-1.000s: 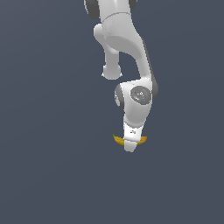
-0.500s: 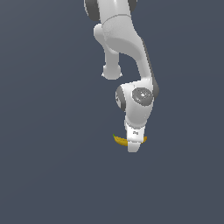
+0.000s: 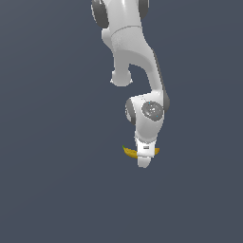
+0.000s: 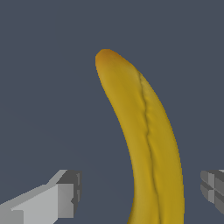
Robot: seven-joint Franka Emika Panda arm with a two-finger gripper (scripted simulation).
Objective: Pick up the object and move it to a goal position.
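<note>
The yellow banana [image 3: 129,152] lies on the dark grey floor, its dark greenish stem tip toward the exterior view's left. My white gripper [image 3: 144,160] is straight down over its middle and hides that part. In the wrist view the banana [image 4: 148,140] runs between my two fingers, and the gripper [image 4: 141,192] straddles it. One finger [image 4: 65,194] stands well clear of the peel. The other finger [image 4: 212,188] is close beside it with a small gap. The gripper is open and holds nothing.
The floor [image 3: 57,190] is a plain dark grey surface all around. The arm's white links [image 3: 135,57] rise above the gripper toward the top of the exterior view. No other object shows.
The gripper has come down slightly over the banana. The banana has not moved.
</note>
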